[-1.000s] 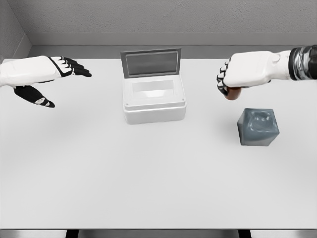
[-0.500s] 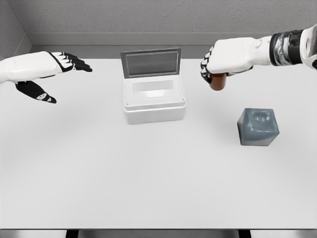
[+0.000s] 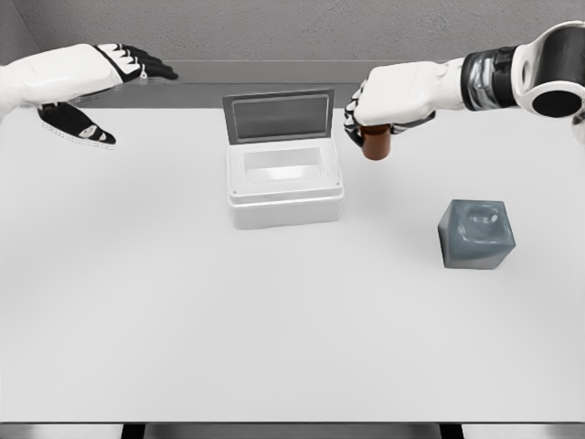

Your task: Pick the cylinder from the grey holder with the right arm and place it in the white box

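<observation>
My right hand [image 3: 370, 117] is shut on a reddish-brown cylinder [image 3: 376, 144], whose lower end sticks out below the fingers. It hangs in the air just right of the white box [image 3: 284, 196], which stands with its grey lid [image 3: 279, 115] raised at the back. The grey holder [image 3: 475, 234] sits on the table to the right with its top socket vacant. My left hand [image 3: 96, 91] floats at the upper left, fingers spread, holding nothing.
The white table [image 3: 274, 320] reaches a grey back wall. Its front edge runs along the bottom of the view.
My right hand has carried the cylinder up and to the left, from above the holder toward the box. The left hand has risen a little.
</observation>
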Available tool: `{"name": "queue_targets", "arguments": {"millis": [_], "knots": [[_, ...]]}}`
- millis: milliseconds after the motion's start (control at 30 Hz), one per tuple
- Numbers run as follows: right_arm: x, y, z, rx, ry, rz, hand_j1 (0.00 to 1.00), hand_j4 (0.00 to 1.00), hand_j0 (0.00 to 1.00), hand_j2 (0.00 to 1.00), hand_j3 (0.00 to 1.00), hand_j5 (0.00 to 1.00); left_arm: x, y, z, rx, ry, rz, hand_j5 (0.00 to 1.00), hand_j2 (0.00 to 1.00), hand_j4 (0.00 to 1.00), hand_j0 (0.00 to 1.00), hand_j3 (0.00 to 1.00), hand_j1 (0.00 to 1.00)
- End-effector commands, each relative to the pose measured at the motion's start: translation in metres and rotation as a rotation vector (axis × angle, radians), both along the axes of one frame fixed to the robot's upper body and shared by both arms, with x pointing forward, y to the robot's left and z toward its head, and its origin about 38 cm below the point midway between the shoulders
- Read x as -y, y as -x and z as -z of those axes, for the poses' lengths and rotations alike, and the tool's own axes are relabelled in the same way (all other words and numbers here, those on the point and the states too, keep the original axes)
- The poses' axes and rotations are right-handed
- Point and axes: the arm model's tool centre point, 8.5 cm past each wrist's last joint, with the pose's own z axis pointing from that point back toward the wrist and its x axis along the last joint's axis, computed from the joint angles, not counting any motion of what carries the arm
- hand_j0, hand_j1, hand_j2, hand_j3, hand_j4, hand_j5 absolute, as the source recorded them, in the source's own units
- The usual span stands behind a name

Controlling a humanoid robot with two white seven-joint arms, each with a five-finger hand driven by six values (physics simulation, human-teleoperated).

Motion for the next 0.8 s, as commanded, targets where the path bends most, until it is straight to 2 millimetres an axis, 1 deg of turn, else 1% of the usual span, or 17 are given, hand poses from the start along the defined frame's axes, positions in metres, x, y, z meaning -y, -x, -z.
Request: {"name": "queue_targets", "arguments": {"millis": [0,67,100,133,200,233,267,333,367,467,500,567,600,667,733,767], "knots": [[-0.007,-0.005,0.002,-0.010,-0.012,0.003,0.46,0.46,0.46,0.46,0.46,0.46,0.008,-0.008,0.010,-0.004,-0.012,-0.009,1.00,1.00,1.00,1.00,1.00,1.00],[-0.007,-0.007,0.003,-0.012,-0.013,0.008,0.46,0.46,0.46,0.46,0.46,0.46,0.006,-0.015,0.005,0.002,0.002,-0.025,1.00,1.00,1.00,1.00,1.00,1.00],[-0.010,-0.007,0.003,-0.013,-0.015,0.002,0.46,0.46,0.46,0.46,0.46,0.46,0.008,-0.017,0.006,0.001,0.000,-0.026,1.00,1.00,1.00,1.00,1.00,1.00],[-0.012,-0.009,0.005,-0.019,-0.019,0.007,0.46,0.46,0.46,0.46,0.46,0.46,0.014,-0.019,0.005,0.011,-0.004,-0.018,1.00,1.00,1.00,1.00,1.00,1.00],[-0.012,-0.012,0.006,-0.022,-0.020,0.013,0.46,0.46,0.46,0.46,0.46,0.46,0.018,-0.021,0.010,0.001,-0.007,-0.014,1.00,1.00,1.00,1.00,1.00,1.00],[-0.017,-0.012,0.000,-0.011,-0.024,0.003,0.46,0.46,0.46,0.46,0.46,0.46,0.016,-0.024,0.015,-0.010,-0.010,-0.029,1.00,1.00,1.00,1.00,1.00,1.00],[-0.022,-0.013,0.000,-0.013,-0.030,-0.002,0.46,0.46,0.46,0.46,0.46,0.46,0.016,-0.025,0.017,-0.012,-0.012,-0.030,1.00,1.00,1.00,1.00,1.00,1.00],[-0.026,-0.015,0.002,-0.019,-0.032,-0.002,0.46,0.46,0.46,0.46,0.46,0.46,0.042,-0.031,0.027,-0.002,-0.039,-0.002,1.00,1.00,1.00,1.00,1.00,1.00],[-0.026,-0.015,0.002,-0.019,-0.032,-0.001,0.46,0.46,0.46,0.46,0.46,0.46,0.047,-0.031,0.029,-0.004,-0.037,0.006,1.00,1.00,1.00,1.00,1.00,1.00],[-0.030,-0.017,0.002,-0.024,-0.039,-0.003,0.46,0.46,0.46,0.46,0.46,0.46,0.038,-0.036,0.033,-0.022,-0.033,-0.022,1.00,1.00,1.00,1.00,1.00,1.00],[-0.034,-0.018,0.002,-0.024,-0.041,-0.007,0.46,0.46,0.46,0.46,0.46,0.46,0.036,-0.036,0.032,-0.018,-0.030,-0.026,1.00,1.00,1.00,1.00,1.00,1.00],[-0.034,-0.020,0.004,-0.029,-0.043,0.001,0.46,0.46,0.46,0.46,0.46,0.46,0.033,-0.039,0.026,-0.010,-0.029,-0.036,1.00,1.00,1.00,1.00,1.00,1.00],[-0.038,-0.021,0.005,-0.032,-0.047,-0.004,0.46,0.46,0.46,0.46,0.46,0.46,0.029,-0.042,0.023,-0.011,-0.027,-0.052,1.00,1.00,1.00,1.00,1.00,1.00],[-0.039,-0.026,0.008,-0.044,-0.053,0.013,0.46,0.46,0.46,0.46,0.46,0.46,0.022,-0.048,0.017,-0.011,-0.026,-0.076,1.00,1.00,1.00,1.00,1.00,1.00],[-0.043,-0.027,0.008,-0.045,-0.056,0.009,0.46,0.46,0.46,0.46,0.46,0.46,0.014,-0.055,0.010,-0.008,-0.024,-0.102,1.00,1.00,1.00,1.00,1.00,1.00],[-0.043,-0.027,0.008,-0.045,-0.057,0.008,0.46,0.46,0.46,0.46,0.46,0.46,0.012,-0.056,0.010,-0.012,-0.023,-0.111,1.00,1.00,1.00,1.00,1.00,1.00]]}}
